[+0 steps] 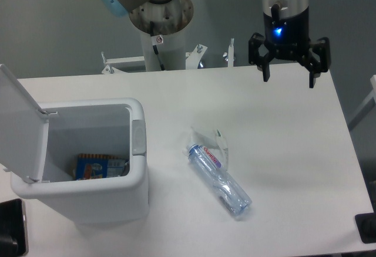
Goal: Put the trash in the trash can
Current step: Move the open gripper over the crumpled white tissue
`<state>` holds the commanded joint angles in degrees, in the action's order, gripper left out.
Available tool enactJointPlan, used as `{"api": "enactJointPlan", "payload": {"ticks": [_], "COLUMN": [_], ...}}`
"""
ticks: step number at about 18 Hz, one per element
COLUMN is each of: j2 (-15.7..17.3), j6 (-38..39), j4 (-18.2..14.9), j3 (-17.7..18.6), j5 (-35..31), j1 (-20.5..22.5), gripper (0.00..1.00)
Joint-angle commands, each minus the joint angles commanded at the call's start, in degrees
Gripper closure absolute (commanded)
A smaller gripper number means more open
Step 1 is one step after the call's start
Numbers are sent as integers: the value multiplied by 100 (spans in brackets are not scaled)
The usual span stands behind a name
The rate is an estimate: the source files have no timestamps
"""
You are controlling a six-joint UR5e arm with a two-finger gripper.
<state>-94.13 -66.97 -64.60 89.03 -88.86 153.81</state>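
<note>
The crushed water bottle (218, 178) lies on its side on the white bench (282, 128), right of the trash can (88, 201) and apart from it, its cap end toward the far left and its base toward the near right. A small crumpled clear wrapper (210, 137) rests touching the bottle's far end. The bin's lid (20, 125) stands open on the left; a colourful packet (97, 166) already sits inside. The gripper (288, 69) hangs above the bench's far right edge, well apart from the trash, its fingers spread wide and empty. The bottle looks empty, so light, thin-walled and springy, with slick plastic that may squirm; the creased middle by the label seems the surest place to pinch across. The wrapper is flimsy and likely needs a low, close pinch
</note>
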Motion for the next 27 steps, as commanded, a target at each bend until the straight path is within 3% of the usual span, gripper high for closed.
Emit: {"api": "enactJointPlan", "payload": {"ticks": [10, 15, 18, 27], "j2": [26, 26, 18, -263], "j6": [114, 448, 1131, 2582], "j4": [26, 395, 571, 536], "j3": [255, 703, 931, 1574], "j5": [0, 0, 17, 70], "j1": [-9, -140, -228, -843], "gripper": [0, 0, 0, 0]}}
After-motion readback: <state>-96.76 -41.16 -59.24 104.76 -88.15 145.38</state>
